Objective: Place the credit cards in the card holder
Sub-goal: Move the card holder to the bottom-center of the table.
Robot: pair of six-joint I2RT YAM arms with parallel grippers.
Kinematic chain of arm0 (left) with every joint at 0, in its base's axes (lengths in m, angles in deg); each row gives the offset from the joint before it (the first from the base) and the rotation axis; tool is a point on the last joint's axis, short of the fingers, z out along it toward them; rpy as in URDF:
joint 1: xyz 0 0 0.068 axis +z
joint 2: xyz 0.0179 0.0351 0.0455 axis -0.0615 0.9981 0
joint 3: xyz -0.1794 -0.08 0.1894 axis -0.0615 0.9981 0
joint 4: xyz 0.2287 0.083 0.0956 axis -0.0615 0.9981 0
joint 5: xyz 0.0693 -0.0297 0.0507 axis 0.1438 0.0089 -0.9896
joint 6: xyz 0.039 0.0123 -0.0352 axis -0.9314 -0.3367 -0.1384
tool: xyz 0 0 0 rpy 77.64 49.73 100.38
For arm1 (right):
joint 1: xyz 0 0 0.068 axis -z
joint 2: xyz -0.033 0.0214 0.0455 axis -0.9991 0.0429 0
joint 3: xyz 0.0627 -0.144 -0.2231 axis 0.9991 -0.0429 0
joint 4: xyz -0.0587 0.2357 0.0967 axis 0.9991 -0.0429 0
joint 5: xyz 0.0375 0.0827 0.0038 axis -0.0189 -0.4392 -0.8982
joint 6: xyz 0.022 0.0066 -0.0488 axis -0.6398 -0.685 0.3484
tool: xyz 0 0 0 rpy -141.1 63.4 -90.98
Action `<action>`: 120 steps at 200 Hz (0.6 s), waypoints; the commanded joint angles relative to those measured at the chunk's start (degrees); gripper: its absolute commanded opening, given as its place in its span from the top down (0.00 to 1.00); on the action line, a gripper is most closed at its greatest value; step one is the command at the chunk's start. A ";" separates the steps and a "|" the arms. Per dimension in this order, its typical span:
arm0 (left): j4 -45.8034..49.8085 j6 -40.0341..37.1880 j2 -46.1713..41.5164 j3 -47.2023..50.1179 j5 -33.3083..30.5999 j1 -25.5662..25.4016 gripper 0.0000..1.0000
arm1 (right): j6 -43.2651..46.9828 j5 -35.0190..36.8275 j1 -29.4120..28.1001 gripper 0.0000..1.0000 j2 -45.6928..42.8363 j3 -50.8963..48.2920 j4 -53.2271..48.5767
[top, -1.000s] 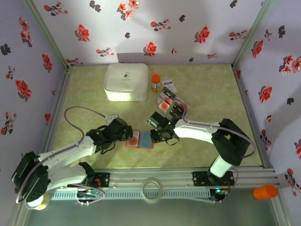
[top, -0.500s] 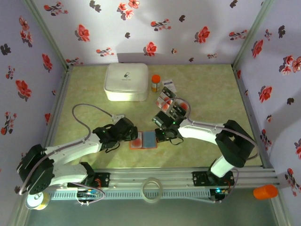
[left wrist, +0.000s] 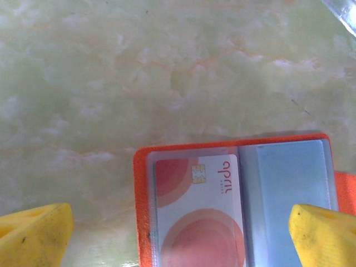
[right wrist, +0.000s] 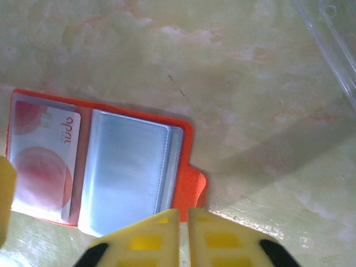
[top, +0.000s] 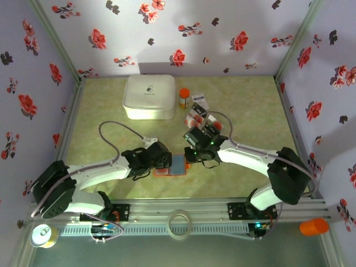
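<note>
The right gripper (right wrist: 183,218) is closed, its yellow fingers pressed together with nothing between them. It sits just beside the card holder's (right wrist: 128,167) right edge, by the orange tab. The left gripper (left wrist: 179,233) stands wide open and grips nothing, with one fingertip (left wrist: 36,233) off the holder's left side and the other over its right edge. The holder lies opened flat between the two grippers. One card (left wrist: 194,211), white with red discs, sits in its left pocket, and the right pocket (left wrist: 283,189) looks empty. The loose credit cards (top: 197,117) lie in a heap beyond the holder, to its far right.

My reading is that one card is filed and the next is to be fetched. That calls for the right gripper to open, travel to the heap and pinch a single thin card by an edge. Meanwhile the left gripper would steady the holder against sliding or folding.
</note>
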 commanded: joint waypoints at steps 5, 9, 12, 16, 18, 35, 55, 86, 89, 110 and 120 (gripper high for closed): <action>-1.55 2.49 1.46 -0.88 -0.11 -1.53 0.00 | 0.16 -4.26 1.45 0.97 3.08 2.13 2.31; -1.62 2.71 1.63 -0.94 -0.17 -1.79 0.00 | 0.26 -4.81 1.55 0.98 3.51 2.23 2.86; -1.69 2.83 1.72 -0.95 -0.21 -1.94 0.00 | 0.24 -5.21 1.78 0.99 3.96 2.32 3.16; -1.64 2.94 1.83 -1.06 -0.38 -2.14 0.00 | 0.29 -5.67 1.88 0.99 4.43 2.40 3.57; -1.69 2.93 1.90 -1.11 -0.43 -2.27 0.00 | 0.25 -5.92 1.96 1.00 4.72 2.48 3.81; -2.12 3.41 2.63 -1.06 -0.86 -2.96 0.00 | 0.32 -8.24 2.62 1.00 6.81 2.92 5.45; -2.75 3.79 3.48 -0.65 -1.11 -3.47 0.00 | 0.38 -10.46 2.97 1.00 9.00 3.60 6.80; -4.18 4.03 4.41 0.78 -1.17 -3.72 0.00 | 0.59 -11.93 3.23 1.00 11.72 4.57 7.53; -4.29 4.02 4.41 0.86 -1.11 -3.72 0.00 | 0.64 -12.07 3.26 1.00 11.93 4.53 7.60; -5.06 3.89 4.59 1.62 -1.15 -3.72 0.00 | 0.68 -12.39 3.26 1.00 13.15 4.52 8.10; -5.56 3.79 4.65 2.01 -1.10 -3.71 0.00 | 0.59 -12.47 3.24 1.00 13.62 4.35 8.38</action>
